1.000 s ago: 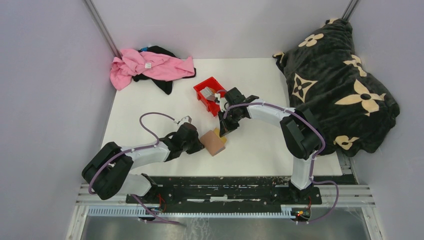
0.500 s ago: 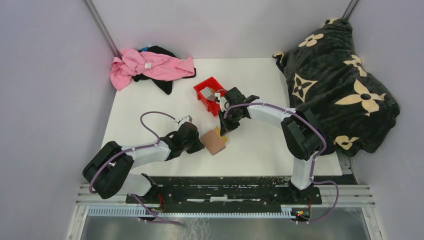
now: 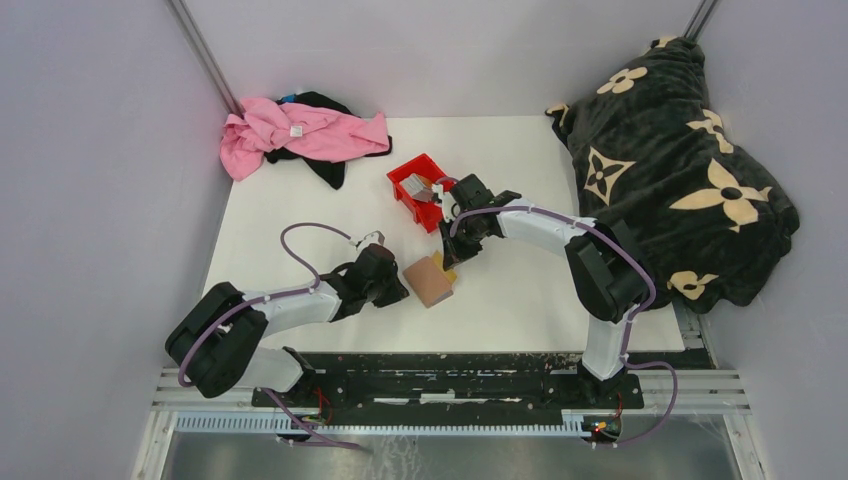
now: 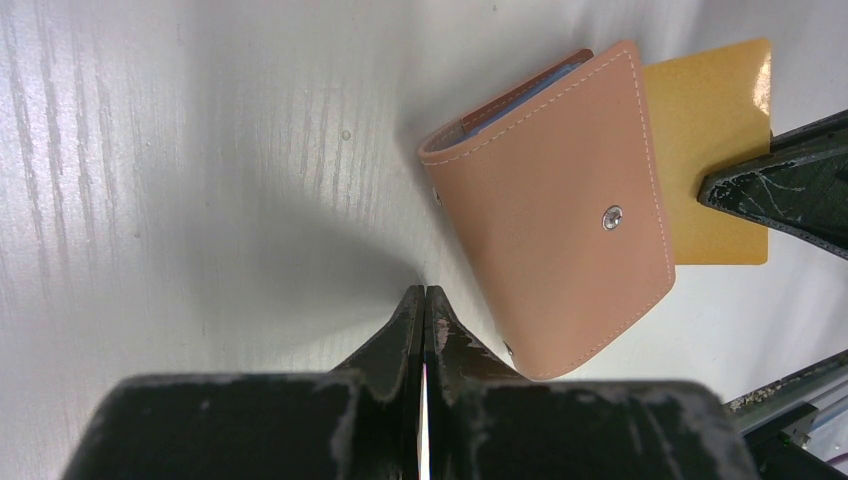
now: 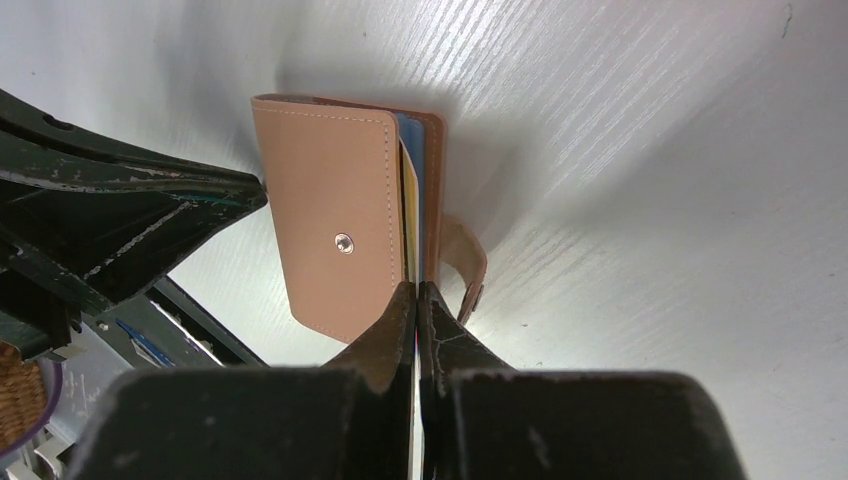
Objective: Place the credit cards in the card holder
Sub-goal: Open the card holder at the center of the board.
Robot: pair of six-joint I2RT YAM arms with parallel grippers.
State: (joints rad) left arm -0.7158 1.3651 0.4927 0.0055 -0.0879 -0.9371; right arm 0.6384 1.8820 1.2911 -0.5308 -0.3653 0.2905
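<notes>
The tan card holder (image 3: 428, 281) lies folded on the white table, a snap stud on its cover (image 4: 555, 210). A gold credit card (image 4: 715, 150) sticks out of its open side, between the flaps, next to a bluish card edge (image 5: 420, 170). My right gripper (image 5: 415, 288) is shut on the gold card's outer edge, seen edge-on between its jaws. My left gripper (image 4: 424, 292) is shut on nothing, its tips against the table beside the holder's opposite side. More grey credit cards (image 3: 418, 186) lie in the red bin.
The red bin (image 3: 405, 176) stands just behind the right gripper. A pink and black cloth heap (image 3: 300, 135) lies at the back left. A dark flowered blanket (image 3: 680, 160) covers the right side. The holder's snap tab (image 5: 467, 268) hangs loose.
The right gripper has edged slightly toward the holder with the gold card, and the holder has shifted a little. The left gripper has stayed put.
</notes>
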